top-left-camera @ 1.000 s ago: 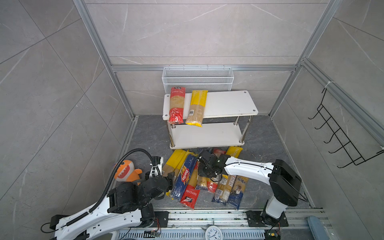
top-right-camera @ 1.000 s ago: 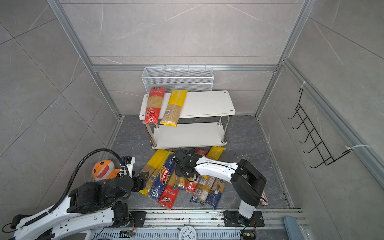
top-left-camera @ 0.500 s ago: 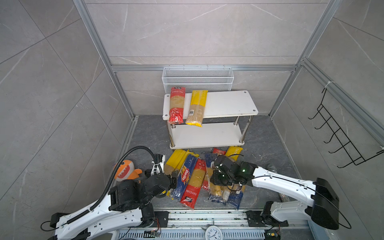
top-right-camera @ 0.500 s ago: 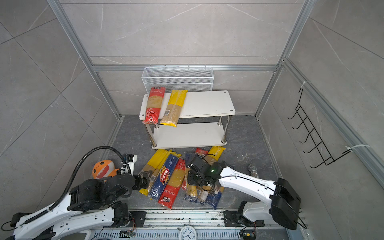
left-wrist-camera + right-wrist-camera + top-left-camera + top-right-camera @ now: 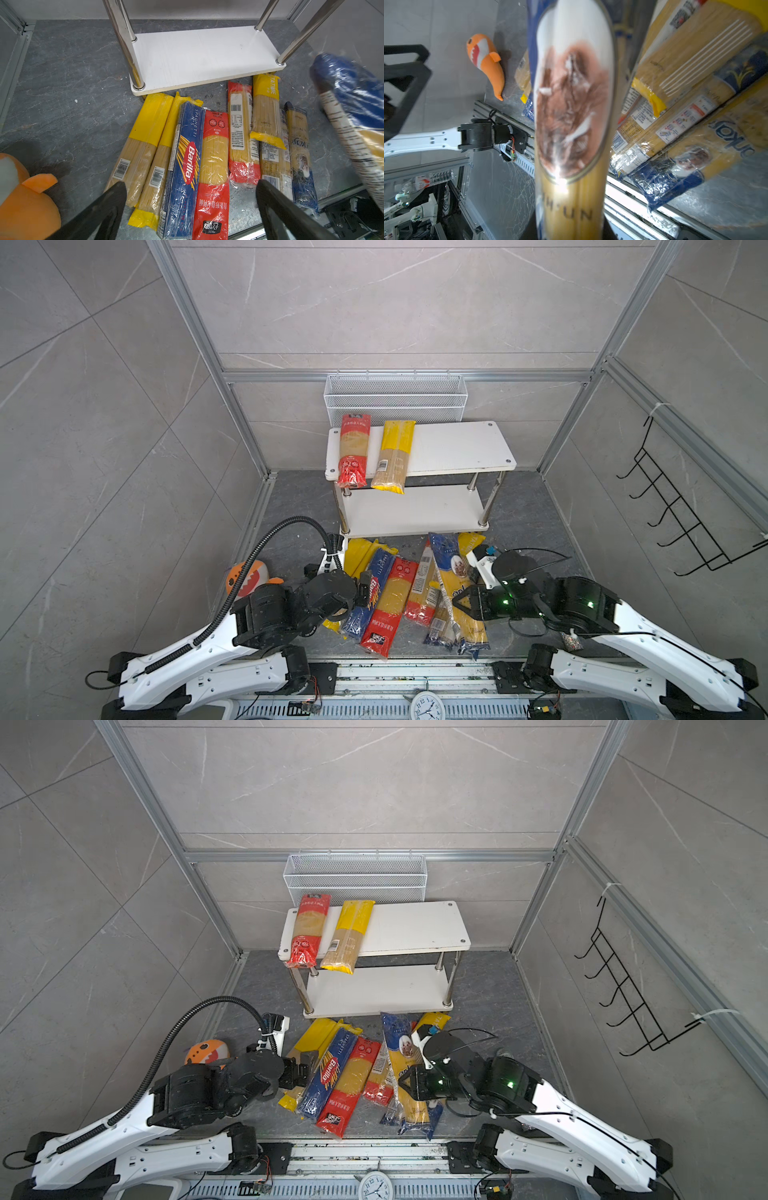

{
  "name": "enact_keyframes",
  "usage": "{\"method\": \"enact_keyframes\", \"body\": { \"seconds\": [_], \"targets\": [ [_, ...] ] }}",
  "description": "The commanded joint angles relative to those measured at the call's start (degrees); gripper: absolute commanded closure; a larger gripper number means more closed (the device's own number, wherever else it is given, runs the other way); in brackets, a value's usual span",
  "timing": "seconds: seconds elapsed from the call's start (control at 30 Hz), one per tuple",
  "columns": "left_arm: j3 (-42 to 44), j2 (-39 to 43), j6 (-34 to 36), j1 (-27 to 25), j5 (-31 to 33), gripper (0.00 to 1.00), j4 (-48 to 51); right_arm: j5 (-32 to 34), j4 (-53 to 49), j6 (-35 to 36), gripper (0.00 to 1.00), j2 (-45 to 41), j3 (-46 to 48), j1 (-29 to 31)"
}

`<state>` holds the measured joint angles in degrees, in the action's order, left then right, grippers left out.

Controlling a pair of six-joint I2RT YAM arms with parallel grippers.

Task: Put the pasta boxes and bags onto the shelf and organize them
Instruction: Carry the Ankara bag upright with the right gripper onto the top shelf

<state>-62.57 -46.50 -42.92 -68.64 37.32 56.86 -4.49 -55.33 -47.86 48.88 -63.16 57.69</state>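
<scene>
Jaws of the right gripper (image 5: 459, 605) are clamped on the middle of a blue-ended spaghetti packet (image 5: 446, 556). The gripper holds it lengthwise above the pile of packets (image 5: 419, 593) on the grey floor, the dark blue end pointing toward the shelf (image 5: 453, 445). In the right wrist view the packet fills the centre, close and blurred. The left gripper (image 5: 191, 184) is spread as wide as it goes and holds nothing. It hangs low over the near ends of a Barilla box (image 5: 185, 158) and a red-ended packet (image 5: 214, 166); whether its fingers (image 5: 112, 199) touch them cannot be told. Beside the box lie two yellow-ended packets (image 5: 143, 135), touching along their length, and beyond the red-ended packet several more overlap one another. All of these lie just in front of the shelf's lower board (image 5: 199, 56). On the upper board a red packet (image 5: 353, 452) and a yellow-topped packet (image 5: 392, 456) lie side by side at the left end in both top views, both overhanging the front edge. An orange plush toy (image 5: 245, 578) sits on the floor near the left arm. A white wire mesh basket (image 5: 395, 400) hangs on the wall behind the shelf, and a black hook rack (image 5: 681, 522) hangs on the right wall.
</scene>
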Motion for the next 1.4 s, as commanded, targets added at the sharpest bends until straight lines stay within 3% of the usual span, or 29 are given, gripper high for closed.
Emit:
{"method": "enact_keyframes", "body": {
  "seconds": [0.0, 0.27, 0.5, 0.73, 0.93, 1.1, 1.37],
  "targets": [
    [-3.31, 0.21, 1.24, 0.78, 1.83, 0.00, 2.10, 3.79, -0.42, 4.39, 1.00, -1.64, -8.57, 0.18],
    [-4.06, 1.75, -0.11, 1.23, 2.49, 0.00, 4.35, 10.82, -2.80, 8.73, 1.00, 8.31, -25.09, 0.23],
    [-4.10, 1.90, 0.57, 1.44, 2.66, 0.00, 3.66, 20.14, -8.99, 15.25, 1.00, 27.93, -50.74, -2.38],
    [-4.24, 1.94, 2.35, 1.57, 1.61, 0.00, 2.91, 12.48, -14.55, 17.41, 1.00, 47.56, -76.92, -17.19],
    [-4.36, 3.64, 2.80, 1.67, 2.14, 0.00, 2.95, 4.79, -21.41, 18.24, 1.00, 64.38, -102.04, -25.36],
    [-4.10, 4.31, 2.93, 1.67, 2.66, 0.00, 2.91, 0.20, -14.88, 17.97, 1.00, 65.79, -95.05, -28.90],
    [-4.63, 3.96, 3.02, 1.67, 2.67, 0.00, 3.37, -1.66, -14.81, 17.08, 0.99, 70.89, -97.92, -29.14]
  ]
}}
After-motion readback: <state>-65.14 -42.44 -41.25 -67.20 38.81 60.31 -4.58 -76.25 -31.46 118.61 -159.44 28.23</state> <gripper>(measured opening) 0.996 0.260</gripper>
